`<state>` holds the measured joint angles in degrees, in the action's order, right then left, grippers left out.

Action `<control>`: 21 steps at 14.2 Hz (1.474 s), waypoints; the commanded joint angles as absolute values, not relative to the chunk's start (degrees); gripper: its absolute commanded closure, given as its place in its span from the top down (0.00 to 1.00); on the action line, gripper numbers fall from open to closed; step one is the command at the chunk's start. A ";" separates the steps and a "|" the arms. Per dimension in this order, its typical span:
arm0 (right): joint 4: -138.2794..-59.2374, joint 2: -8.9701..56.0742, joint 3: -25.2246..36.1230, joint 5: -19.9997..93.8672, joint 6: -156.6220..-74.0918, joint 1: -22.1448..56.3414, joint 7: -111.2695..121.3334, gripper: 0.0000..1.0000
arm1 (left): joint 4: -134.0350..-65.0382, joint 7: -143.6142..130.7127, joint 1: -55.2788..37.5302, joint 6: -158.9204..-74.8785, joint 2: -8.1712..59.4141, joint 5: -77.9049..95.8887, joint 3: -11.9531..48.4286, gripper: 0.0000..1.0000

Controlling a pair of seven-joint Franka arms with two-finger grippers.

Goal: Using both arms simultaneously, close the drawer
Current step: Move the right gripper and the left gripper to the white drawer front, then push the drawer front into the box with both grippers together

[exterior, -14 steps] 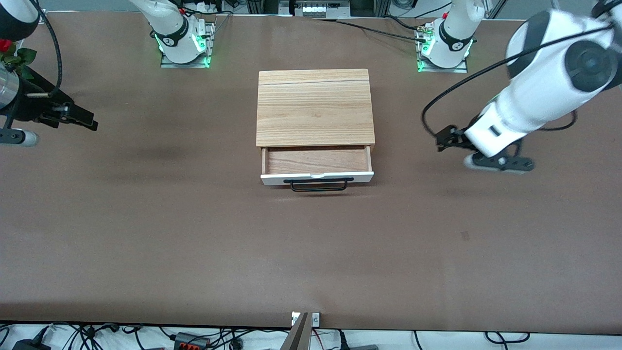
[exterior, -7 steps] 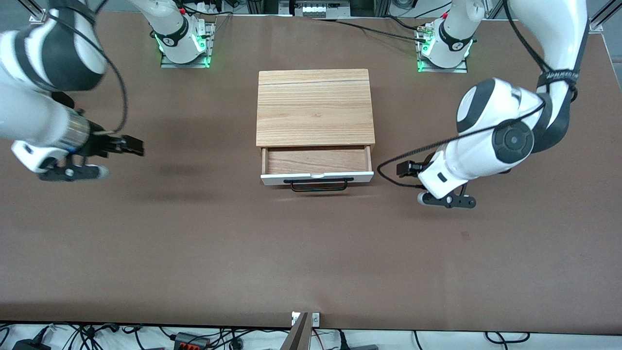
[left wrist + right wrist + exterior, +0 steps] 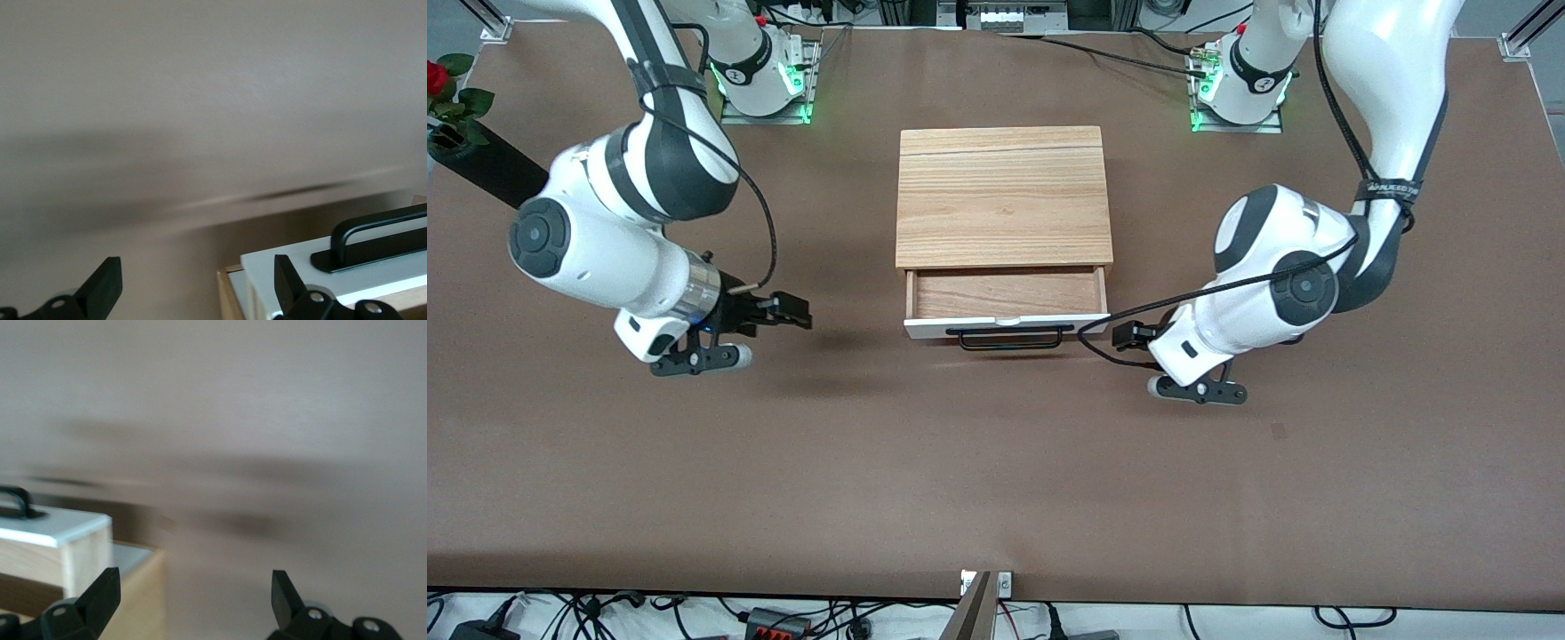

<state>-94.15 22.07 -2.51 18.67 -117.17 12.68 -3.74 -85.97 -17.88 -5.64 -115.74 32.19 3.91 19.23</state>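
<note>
Drawer (image 3: 1007, 302) pulled partly out of oak-grain box (image 3: 1003, 196) at mid-table, white front panel (image 3: 1007, 325) and black bar handle (image 3: 1009, 338) facing the front camera, reddish-brown interior exposed and apparently empty.

Right arm (image 3: 618, 231), at the right arm's end of the table: right gripper (image 3: 787, 311) high over bare tabletop (image 3: 996, 480), in line with the front panel but well apart from it, fingers spread wide in the right wrist view (image 3: 193, 597) with nothing between them; drawer corner visible there just ahead.

Left arm (image 3: 1280, 284), at the left arm's end of the table: left gripper (image 3: 1129, 336) just beside the front panel's corner, apparently not touching it, fingers likewise spread in the left wrist view (image 3: 197, 287), one fingertip (image 3: 287, 280) overlapping the panel's corner, handle beside it.

Step in hand, as judged: approach, no contact yet on either side, drawer not yet pushed.

Next move, as judged: both grippers brought in front of the panel, one toward each end, then an even, simultaneous push toward the box; unequal pressure likely to skew and jam the drawer or slide the box.
</note>
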 commanded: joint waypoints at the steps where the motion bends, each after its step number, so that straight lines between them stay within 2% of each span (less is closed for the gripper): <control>1: -92.81 25.21 -2.29 22.85 -122.50 15.63 -3.78 1.00 | -84.37 -19.86 -7.03 -117.58 33.66 1.15 19.86 1.00; 5: -92.99 29.96 -2.29 23.03 -134.62 20.73 -3.96 1.00 | -84.90 -20.74 -7.64 -118.39 34.80 -1.23 21.09 1.00; 7: -93.16 31.28 -2.29 23.03 -137.54 23.19 -4.04 1.00 | -85.52 -20.74 -8.00 -118.21 34.80 -1.23 21.44 1.00; 21: -95.18 32.78 -2.29 23.03 -137.46 27.42 -4.75 1.00 | -89.64 -21.27 -6.68 -113.55 33.05 -1.14 25.57 1.00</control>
